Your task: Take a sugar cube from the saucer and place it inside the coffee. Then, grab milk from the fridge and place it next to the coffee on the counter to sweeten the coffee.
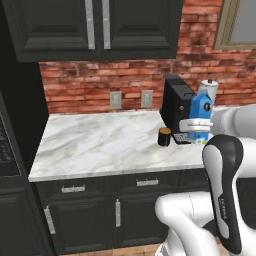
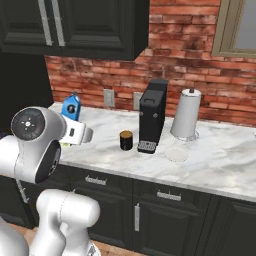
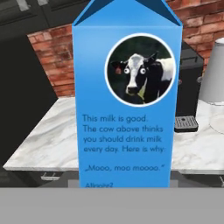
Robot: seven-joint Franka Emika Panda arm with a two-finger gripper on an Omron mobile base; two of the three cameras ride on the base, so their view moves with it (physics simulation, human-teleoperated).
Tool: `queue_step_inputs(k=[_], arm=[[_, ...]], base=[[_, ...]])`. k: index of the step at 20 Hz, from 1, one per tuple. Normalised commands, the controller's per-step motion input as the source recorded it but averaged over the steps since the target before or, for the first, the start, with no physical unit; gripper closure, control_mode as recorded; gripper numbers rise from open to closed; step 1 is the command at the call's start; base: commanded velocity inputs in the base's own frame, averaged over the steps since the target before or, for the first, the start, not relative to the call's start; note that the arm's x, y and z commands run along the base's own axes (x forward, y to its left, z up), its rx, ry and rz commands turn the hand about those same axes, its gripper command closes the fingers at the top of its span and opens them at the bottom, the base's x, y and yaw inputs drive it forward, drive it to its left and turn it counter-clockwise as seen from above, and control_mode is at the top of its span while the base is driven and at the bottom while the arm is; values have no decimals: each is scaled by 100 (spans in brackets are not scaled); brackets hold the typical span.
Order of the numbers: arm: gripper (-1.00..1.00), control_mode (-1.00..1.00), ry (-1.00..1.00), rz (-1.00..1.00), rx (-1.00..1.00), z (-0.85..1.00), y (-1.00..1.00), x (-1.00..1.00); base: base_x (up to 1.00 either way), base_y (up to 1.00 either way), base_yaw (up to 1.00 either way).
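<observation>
My gripper (image 1: 199, 120) (image 2: 73, 121) is shut on the milk (image 1: 202, 106) (image 2: 72, 107) (image 3: 127, 96), a blue gable-top carton with a cow picture. The carton is upright and off the surface, near the front of the counter (image 1: 100, 145) (image 2: 225, 160). The coffee (image 1: 164, 136) (image 2: 126, 140), a small dark cup with a brown top, stands on the marble beside the coffee machine, apart from the carton. The white saucer (image 2: 176, 154) lies right of the machine. The sugar cube and the fridge are out of view.
A tall black coffee machine (image 1: 175, 107) (image 2: 152, 115) stands behind the cup, with a paper towel roll (image 1: 207, 90) (image 2: 186, 120) to its right. Dark wall cabinets (image 1: 100, 25) hang above. A dark tall unit (image 1: 15, 125) borders the counter's left end.
</observation>
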Motion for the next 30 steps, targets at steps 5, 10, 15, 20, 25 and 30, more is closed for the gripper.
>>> queue_step_inputs(k=[5,10,15,20,25,30], arm=[[100,100,0,0,0,0,0,0],[100,-100,0,-5,-1,-1,7,10],[100,-100,1,-32,-5,-20,50,19],[100,-100,12,-41,-4,-21,40,15],[100,-100,12,-36,-12,-32,3,25],[100,-100,0,-41,-26,-23,9,74]], base=[[10,0,0],[15,0,-1],[0,0,0],[0,0,0],[0,0,0],[0,0,0]])
